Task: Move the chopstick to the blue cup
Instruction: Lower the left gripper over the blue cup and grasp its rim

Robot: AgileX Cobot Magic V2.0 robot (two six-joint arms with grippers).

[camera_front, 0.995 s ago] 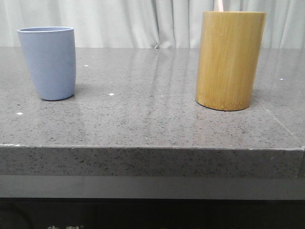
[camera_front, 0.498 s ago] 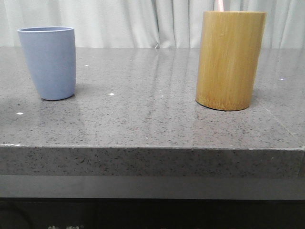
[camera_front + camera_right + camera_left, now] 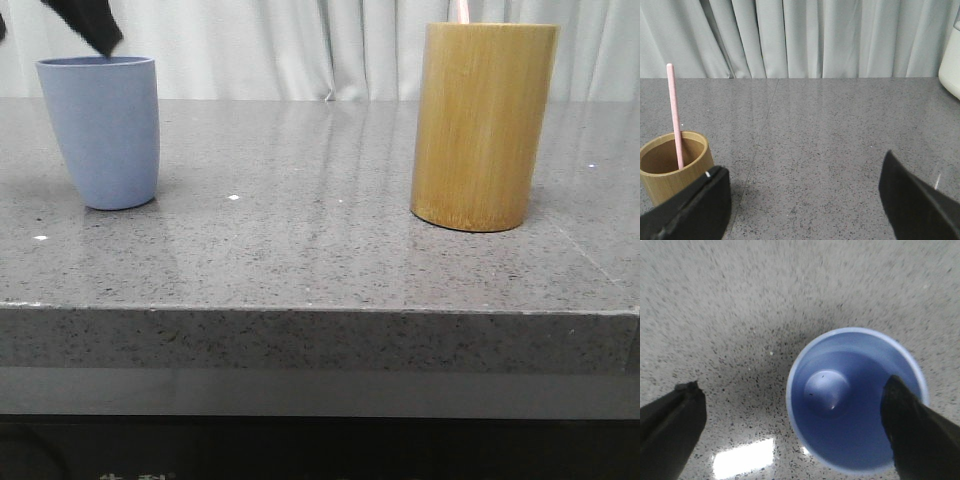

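The blue cup point(image 3: 100, 130) stands upright at the table's left and looks empty from above point(image 3: 855, 400). My left gripper point(image 3: 792, 386) hovers over it, open; one finger point(image 3: 915, 430) hangs over the cup's mouth and the other point(image 3: 670, 430) over bare table beside it. A dark fingertip point(image 3: 90, 25) shows just above the rim. One pink chopstick point(image 3: 675, 115) leans inside the bamboo cylinder point(image 3: 483, 125), with only its tip point(image 3: 461, 10) showing in the front view. My right gripper point(image 3: 804, 162) is open and empty, beside the cylinder point(image 3: 670, 170).
The grey speckled stone table point(image 3: 320, 260) has its front edge close to the camera. Pale curtains point(image 3: 805, 35) hang behind it. A white object point(image 3: 951, 60) sits at the edge of the right wrist view.
A finger of my left gripper has come into the front view at the top left, above the blue cup. The cup and the cylinder have not moved.
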